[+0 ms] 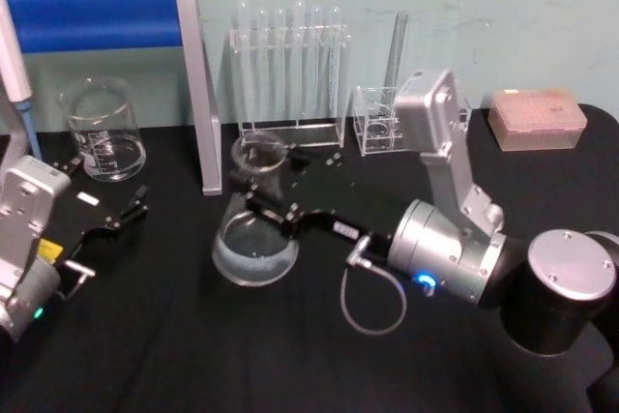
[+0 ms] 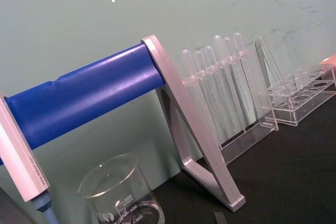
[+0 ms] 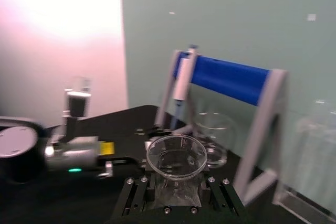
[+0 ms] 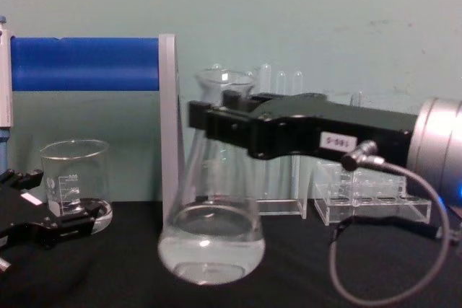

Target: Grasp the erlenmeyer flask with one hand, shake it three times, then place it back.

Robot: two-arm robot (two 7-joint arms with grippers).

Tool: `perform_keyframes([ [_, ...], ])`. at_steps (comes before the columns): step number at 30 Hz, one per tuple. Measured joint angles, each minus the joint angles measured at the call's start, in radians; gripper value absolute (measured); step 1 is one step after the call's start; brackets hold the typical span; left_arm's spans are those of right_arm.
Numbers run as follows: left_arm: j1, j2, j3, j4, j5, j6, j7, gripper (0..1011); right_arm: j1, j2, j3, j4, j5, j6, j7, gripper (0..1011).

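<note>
The erlenmeyer flask is clear glass with a little clear liquid in its wide base, and it leans slightly in the air above the black table. My right gripper reaches in from the right and is shut on the flask's neck, just under the flared rim. From the chest view the black fingers cross the neck of the flask. In the right wrist view the flask's mouth sits between the jaws of the right gripper. My left gripper rests open at the left, holding nothing.
A glass beaker stands at the back left beside a metal stand with a blue bar. Behind the flask are a test tube rack, a small clear rack and a pink tip box. A pipette hangs far left.
</note>
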Motion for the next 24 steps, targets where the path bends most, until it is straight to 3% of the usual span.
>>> perform_keyframes([
  [6,0.0,0.0,0.0,0.0,0.0,0.0,0.0,1001,-0.001,0.018,-0.049,-0.027,0.019,0.004,0.035,449],
  [13,0.0,0.0,0.0,0.0,0.0,0.0,0.0,1001,0.0,0.036,-0.081,-0.04,0.036,0.007,0.047,449],
  [18,0.0,0.0,0.0,0.0,0.0,0.0,0.0,1001,0.007,0.042,-0.082,-0.035,0.042,0.005,0.031,449],
  [24,0.0,0.0,0.0,0.0,0.0,0.0,0.0,1001,0.026,0.043,-0.041,0.005,0.033,-0.01,-0.033,449],
])
